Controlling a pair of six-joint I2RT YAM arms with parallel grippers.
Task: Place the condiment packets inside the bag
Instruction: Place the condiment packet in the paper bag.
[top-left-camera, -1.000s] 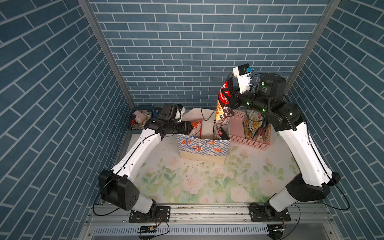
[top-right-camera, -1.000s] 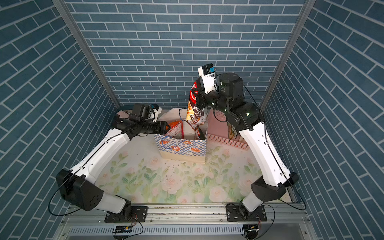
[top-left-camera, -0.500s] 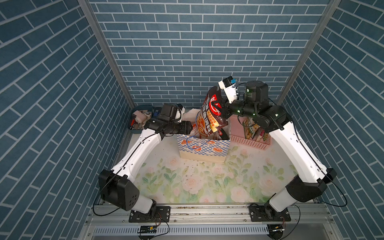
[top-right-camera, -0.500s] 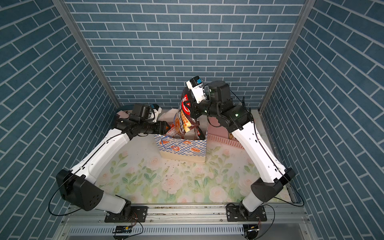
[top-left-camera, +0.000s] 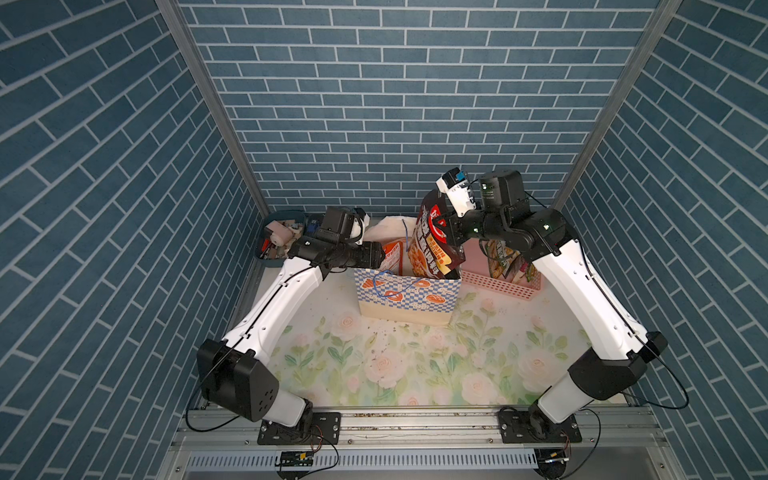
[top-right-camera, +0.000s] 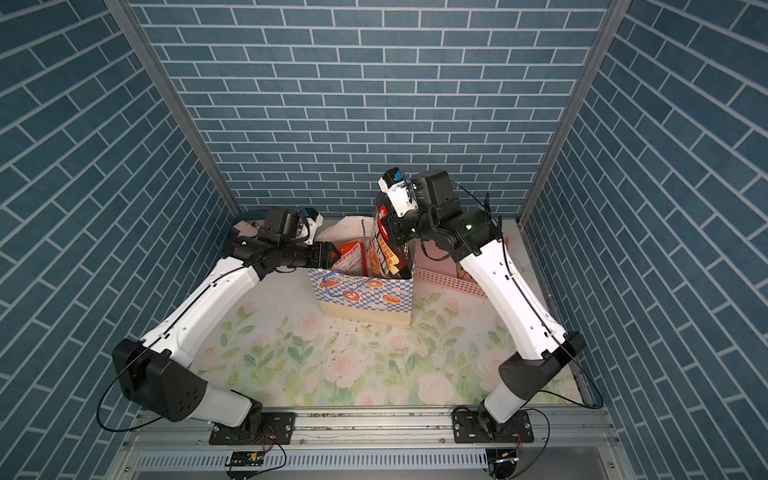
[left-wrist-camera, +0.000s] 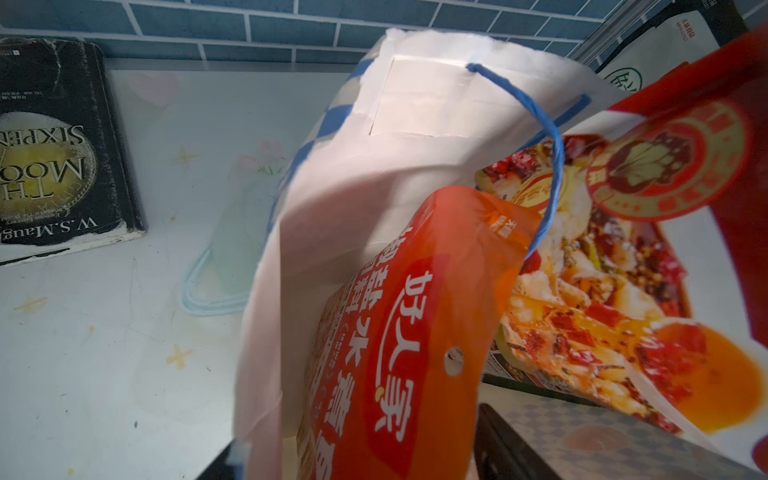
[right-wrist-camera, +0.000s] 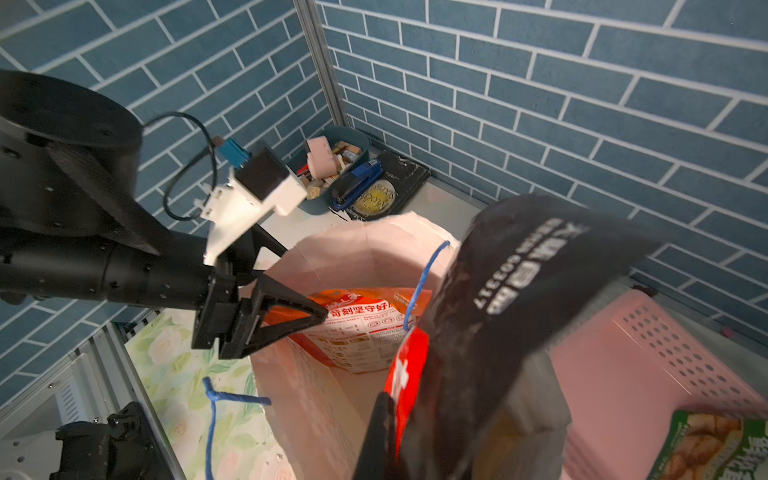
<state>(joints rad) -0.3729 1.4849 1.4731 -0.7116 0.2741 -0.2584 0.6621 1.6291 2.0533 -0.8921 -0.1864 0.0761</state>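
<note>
Right claw (top-left-camera: 449, 230) clamped on black packet (top-left-camera: 432, 245), its bottom inside bag (top-left-camera: 409, 293). Left claw (top-left-camera: 378, 259) spread wide astride bag rim. Orange packet (top-left-camera: 392, 257) inside. Pink basket (top-left-camera: 494, 282) beside.

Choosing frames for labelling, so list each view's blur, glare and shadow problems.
Both top views: sharp and evenly lit. Left wrist view: bag interior bright near the rim, orange packet soft from closeness. Right wrist view: black packet smeared, its print streaked; brick wall behind stays crisp.
</note>
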